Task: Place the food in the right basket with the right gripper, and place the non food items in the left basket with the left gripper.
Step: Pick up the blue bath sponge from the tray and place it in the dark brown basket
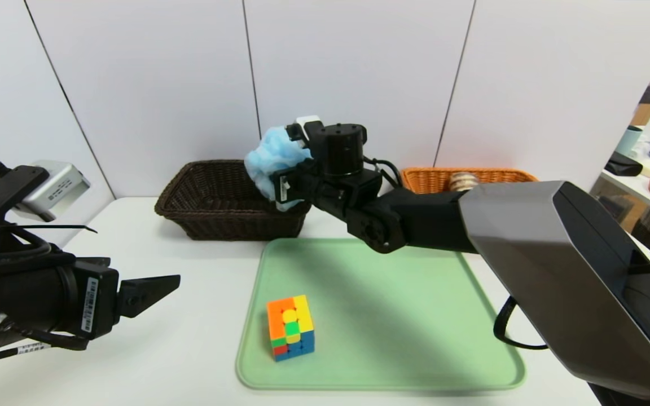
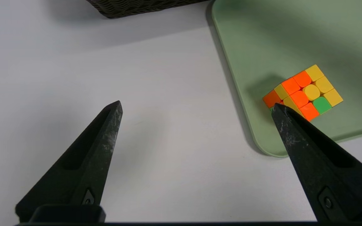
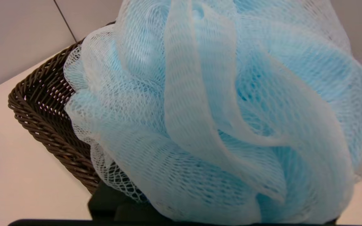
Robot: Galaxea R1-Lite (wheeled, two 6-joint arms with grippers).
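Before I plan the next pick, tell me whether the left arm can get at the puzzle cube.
Probably yes: the left gripper is open beside the green tray, and nothing seems to stand between it and the puzzle cube.

A pale green tray [image 1: 392, 316] is lying on the white table [image 1: 201, 349] before me, while white wall panels [image 1: 359, 62] are standing behind and assorted bottles and household items are crowding a side table [image 1: 649, 194] off right.
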